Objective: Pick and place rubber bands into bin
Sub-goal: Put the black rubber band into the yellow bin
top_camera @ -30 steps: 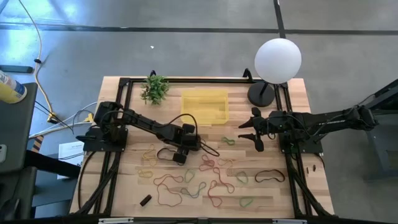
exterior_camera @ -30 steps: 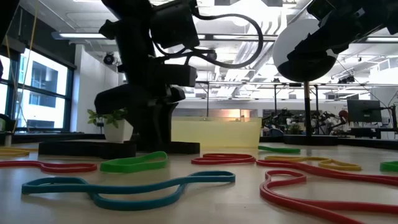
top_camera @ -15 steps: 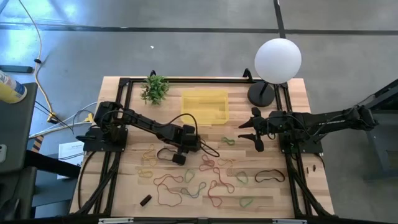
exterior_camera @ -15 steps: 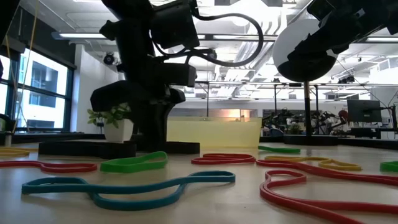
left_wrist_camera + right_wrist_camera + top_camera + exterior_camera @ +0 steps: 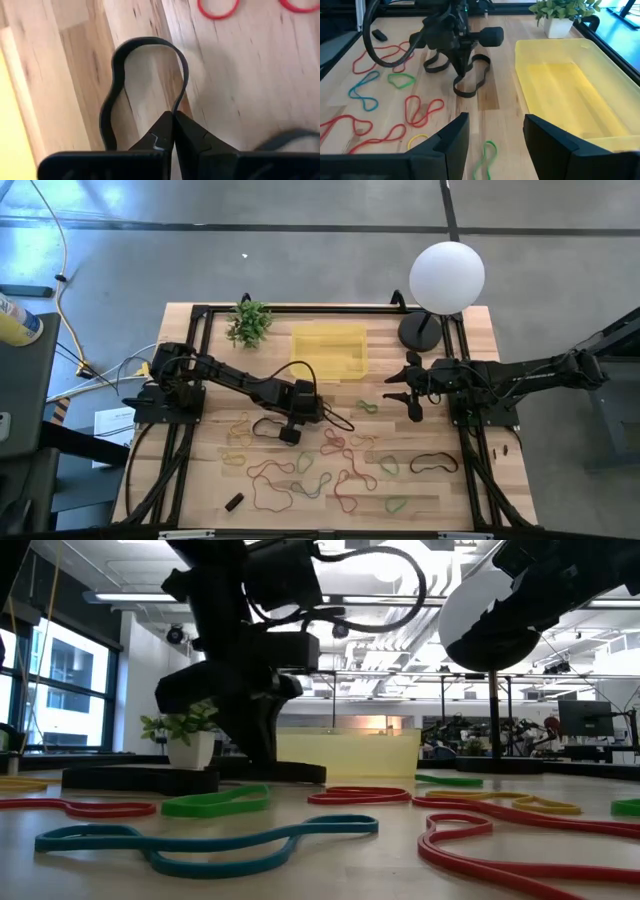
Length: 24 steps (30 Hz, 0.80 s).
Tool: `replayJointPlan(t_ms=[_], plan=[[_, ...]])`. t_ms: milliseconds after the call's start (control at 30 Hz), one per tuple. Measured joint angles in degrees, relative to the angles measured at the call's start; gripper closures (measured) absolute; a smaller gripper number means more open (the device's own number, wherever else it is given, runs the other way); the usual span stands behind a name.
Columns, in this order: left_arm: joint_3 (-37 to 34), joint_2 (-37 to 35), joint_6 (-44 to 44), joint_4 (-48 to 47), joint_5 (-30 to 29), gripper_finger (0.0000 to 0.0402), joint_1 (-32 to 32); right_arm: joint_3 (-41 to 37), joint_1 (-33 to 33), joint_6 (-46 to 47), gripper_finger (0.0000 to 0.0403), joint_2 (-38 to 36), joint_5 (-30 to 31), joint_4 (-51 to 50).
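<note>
Many coloured rubber bands (image 5: pixel 330 465) lie loose on the near half of the wooden table. The yellow translucent bin (image 5: pixel 330 350) stands at the far middle, also seen as the bin (image 5: pixel 565 90). My left gripper (image 5: pixel 298 418) points down near the table's centre, just in front of the bin. It is shut on a black rubber band (image 5: pixel 145 45). My right gripper (image 5: pixel 402 388) hangs open above the table's right side, to the right of the bin, with nothing between its fingers. My left gripper pinches one strand of the black band (image 5: pixel 176 102) between its two fingertips, coming from above and slanting down. The rest of the loop (image 5: pixel 467 90) curves away from the fingers and lies slack on the table.
A small potted plant (image 5: pixel 248 323) stands left of the bin. A lamp with a white globe (image 5: pixel 447 275) stands at the far right. A small black block (image 5: pixel 234 501) lies near the front left. A green band (image 5: pixel 215 803) and a blue band (image 5: pixel 200 840) lie close to the low camera.
My left gripper has shut on the black band while staying in place over the table's centre. The right arm has kept still.
</note>
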Motion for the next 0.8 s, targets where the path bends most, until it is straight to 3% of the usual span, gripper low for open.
replayJointPlan(t_ms=[300,633,800], plan=[[0.04,-6.28,2.45,2.13,-0.62,0.0401,0.00,0.00,-0.02,0.00,0.0226,0.00,1.49,-0.52],[0.04,-15.75,8.27,3.47,-7.66,0.0401,0.18,0.00,-0.02,0.02,0.0226,0.00,1.49,-0.49],[0.04,-18.13,11.64,4.67,-9.21,0.0401,3.36,0.00,-0.02,0.42,0.0226,0.02,1.49,-0.39]])
